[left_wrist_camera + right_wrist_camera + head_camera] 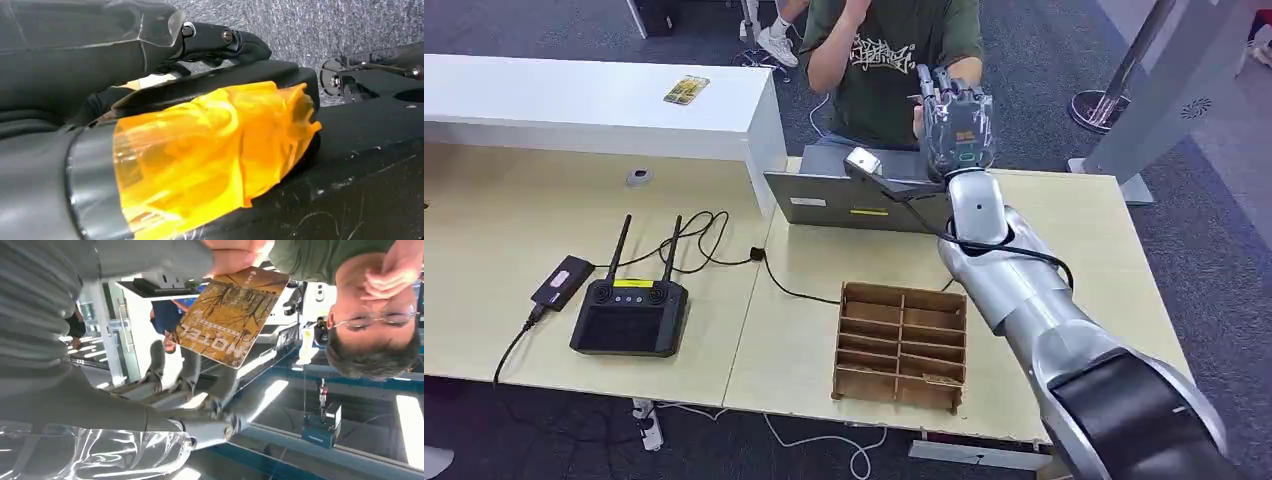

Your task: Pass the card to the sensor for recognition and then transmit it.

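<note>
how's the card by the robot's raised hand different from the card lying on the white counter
The card by the hand is held up in the air by a person's hand, facing the open right hand; the counter card lies flat, untouched, on the white counter. Both look yellowish-brown with printed faces.

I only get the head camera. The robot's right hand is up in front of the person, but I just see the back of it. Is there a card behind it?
Observer: Yes. The right wrist view shows a brown card just above the spread fingers of the right hand.
Operator: Who's holding it?
Observer: A person's hand pinches one corner of it. The robot's hand is open and does not have hold of it.
Operator: Does it say anything?
Observer: It has the word HOTEL printed on it, over a pattern like bare branches.
</note>
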### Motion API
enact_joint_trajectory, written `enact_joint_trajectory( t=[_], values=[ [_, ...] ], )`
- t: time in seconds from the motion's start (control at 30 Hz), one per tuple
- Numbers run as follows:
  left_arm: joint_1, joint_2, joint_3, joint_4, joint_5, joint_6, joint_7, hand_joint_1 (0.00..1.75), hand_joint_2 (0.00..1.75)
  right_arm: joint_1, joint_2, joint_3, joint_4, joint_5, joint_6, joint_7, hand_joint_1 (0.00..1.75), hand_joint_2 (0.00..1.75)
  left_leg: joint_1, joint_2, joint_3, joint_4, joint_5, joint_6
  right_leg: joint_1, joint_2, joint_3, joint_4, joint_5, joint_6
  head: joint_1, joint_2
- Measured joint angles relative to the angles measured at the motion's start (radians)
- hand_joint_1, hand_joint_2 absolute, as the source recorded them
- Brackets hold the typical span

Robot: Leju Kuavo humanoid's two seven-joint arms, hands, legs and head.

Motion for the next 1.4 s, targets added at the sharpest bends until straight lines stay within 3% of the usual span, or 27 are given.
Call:
enact_joint_trajectory(
  t=[0.67,0.8,0.9,1.4],
  values=[
    [-0.001,0.001,-0.001,0.0,0.006,0.005,-0.004,0.0,0.0,-0.006,0.011,-0.023,0.01,0.01,-0.005,-0.006,0.0,1.75,0.0,0.0,0.0,0.0,0.0,0.0,0.0,0.0,0.0,0.0,0.0,0.0,0.0,0.0],
    [0.002,-0.006,-0.001,0.0,0.012,0.021,-0.017,0.0,0.0,0.006,0.013,-0.038,-0.001,-0.038,-0.09,-0.042,0.0,1.75,0.0,0.0,0.0,0.0,0.0,0.0,0.0,0.0,0.0,0.0,0.0,0.0,0.0,0.0],
    [0.004,-0.006,0.0,0.0,0.026,0.024,-0.028,0.0,0.0,0.057,0.012,-0.062,-0.078,-0.045,-0.135,-0.069,0.0,1.75,0.0,0.0,0.0,0.0,0.0,0.0,0.0,0.0,0.0,0.0,0.0,0.0,0.0,0.0],
    [0.01,-0.006,0.003,0.0,0.066,0.033,-0.05,0.0,0.0,0.278,0.0,-0.16,-0.462,-0.069,-0.144,-0.172,0.0,1.75,0.0,0.001,0.0,0.0,0.0,0.0,0.0,0.001,-0.001,0.0,0.0,0.0,0.0,0.0]
  ],
)
